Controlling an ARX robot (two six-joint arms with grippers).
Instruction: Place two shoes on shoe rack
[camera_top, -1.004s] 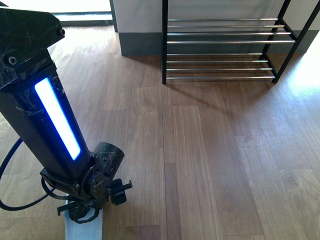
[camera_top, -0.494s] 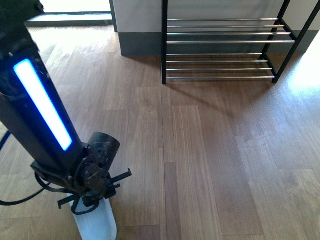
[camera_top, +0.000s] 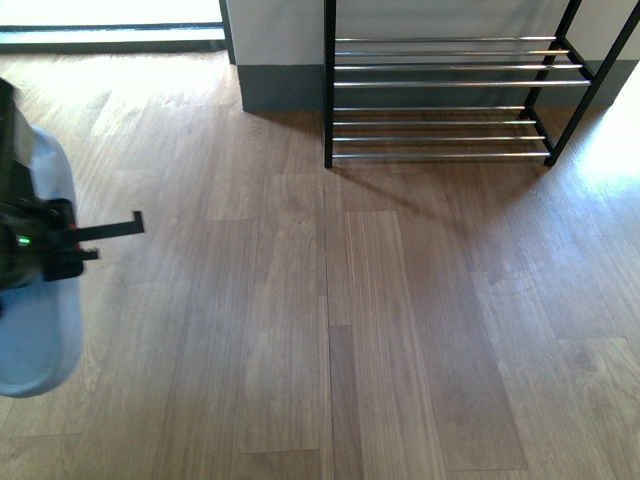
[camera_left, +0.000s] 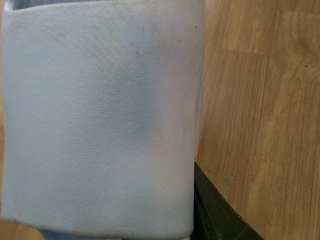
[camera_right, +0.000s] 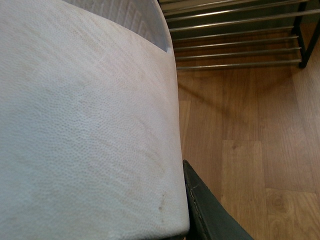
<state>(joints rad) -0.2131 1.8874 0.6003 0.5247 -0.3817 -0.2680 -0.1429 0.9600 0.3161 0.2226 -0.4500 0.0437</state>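
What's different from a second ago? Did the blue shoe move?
Yes. The left arm lifted the pale blue sandal off the floor. The sandal went from the bottom of the front view up to its left edge and now hangs in the air. The shoe rack stayed put, with nothing on its bars.

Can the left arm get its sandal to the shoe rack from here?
Probably, path-wise: only bare floor lies between the left gripper, shut on the sandal, and the shoe rack. But the rack stands far off.
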